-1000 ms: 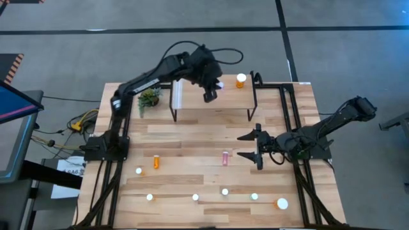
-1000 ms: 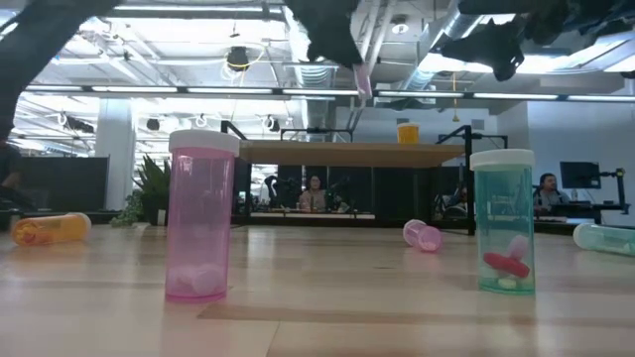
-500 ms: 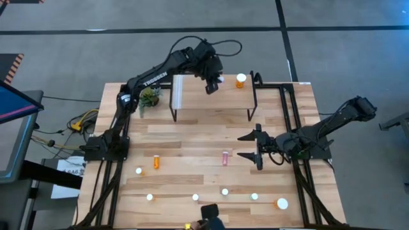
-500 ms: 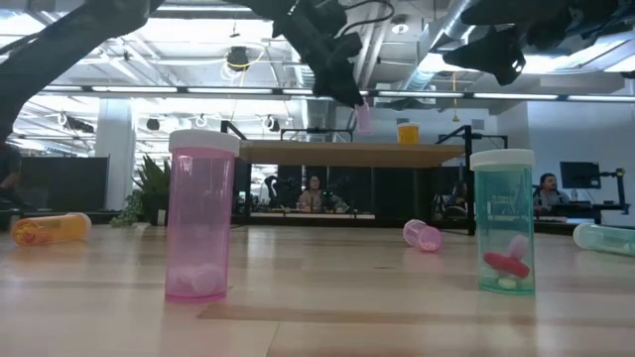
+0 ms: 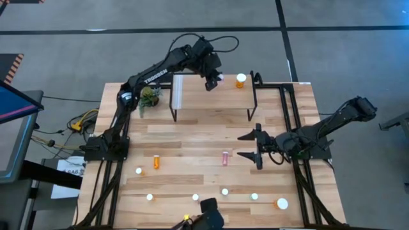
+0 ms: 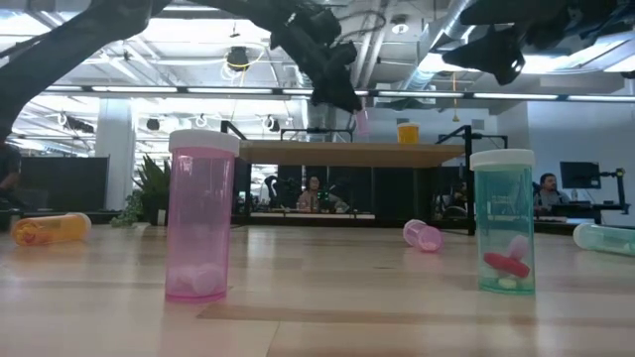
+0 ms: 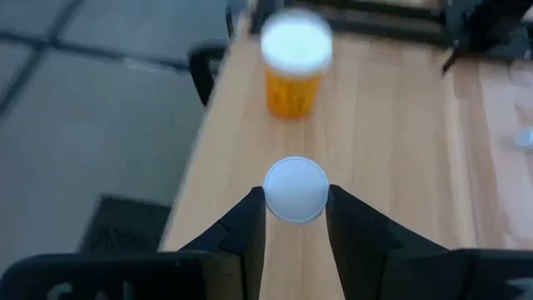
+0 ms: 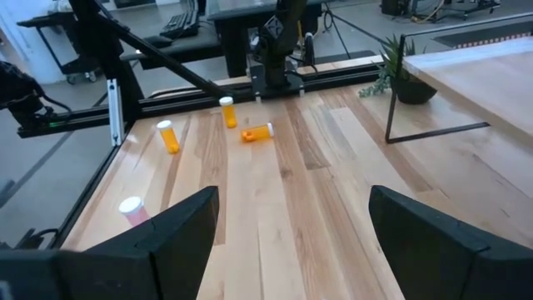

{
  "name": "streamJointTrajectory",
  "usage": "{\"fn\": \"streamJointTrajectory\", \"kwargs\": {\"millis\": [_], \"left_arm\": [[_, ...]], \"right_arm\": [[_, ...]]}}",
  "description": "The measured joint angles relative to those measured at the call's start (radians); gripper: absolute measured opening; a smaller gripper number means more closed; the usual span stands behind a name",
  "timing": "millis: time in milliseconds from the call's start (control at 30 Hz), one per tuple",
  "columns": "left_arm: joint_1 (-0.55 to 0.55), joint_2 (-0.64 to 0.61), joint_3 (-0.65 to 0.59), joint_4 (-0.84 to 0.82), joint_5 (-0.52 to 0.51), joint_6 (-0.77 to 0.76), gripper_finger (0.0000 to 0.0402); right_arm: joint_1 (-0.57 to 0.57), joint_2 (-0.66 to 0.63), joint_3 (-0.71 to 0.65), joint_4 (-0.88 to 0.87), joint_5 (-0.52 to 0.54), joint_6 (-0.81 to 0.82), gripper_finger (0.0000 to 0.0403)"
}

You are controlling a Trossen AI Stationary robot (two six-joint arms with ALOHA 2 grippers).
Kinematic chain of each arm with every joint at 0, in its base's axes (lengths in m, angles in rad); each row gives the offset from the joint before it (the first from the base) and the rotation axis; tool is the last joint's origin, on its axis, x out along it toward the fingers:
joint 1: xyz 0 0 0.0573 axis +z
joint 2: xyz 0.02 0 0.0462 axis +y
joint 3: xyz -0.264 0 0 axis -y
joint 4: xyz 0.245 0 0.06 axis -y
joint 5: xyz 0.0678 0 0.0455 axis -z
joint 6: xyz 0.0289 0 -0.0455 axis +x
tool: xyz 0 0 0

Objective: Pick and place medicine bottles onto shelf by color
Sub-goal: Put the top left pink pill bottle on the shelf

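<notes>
Pink bottle (image 5: 219,81) in left gripper (image 5: 217,82) above shelf (image 5: 211,96).

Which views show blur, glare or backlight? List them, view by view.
Left wrist view: the orange bottle on the shelf is smeared and soft, while the white cap between the jaws is sharper. Low view: bright ceiling lights silhouette the arms. High view: evenly lit. Right wrist view: its own fingers are soft.

Light-wood slatted tabletop (image 5: 192,137) | pale-wood shelf (image 5: 211,92) on black legs | orange white-capped bottle (image 5: 241,80) | pink translucent vial (image 6: 200,213) | teal translucent vial (image 6: 504,220) | green potted plant (image 5: 149,98)
</notes>
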Motion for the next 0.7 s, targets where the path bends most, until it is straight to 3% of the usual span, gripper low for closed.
{"fn": "streamJointTrajectory", "kwargs": {"millis": [567,700], "left_arm": [[0.004,0.057,0.002,0.004,0.012,0.003,0.0097],[0.004,0.058,0.002,0.003,0.009,-0.003,0.0115]], "right_arm": [[-0.019,0.000,0.000,-0.005,0.001,-0.001,0.0330],[-0.019,0.000,0.000,-0.005,0.001,0.000,0.0330]]}}
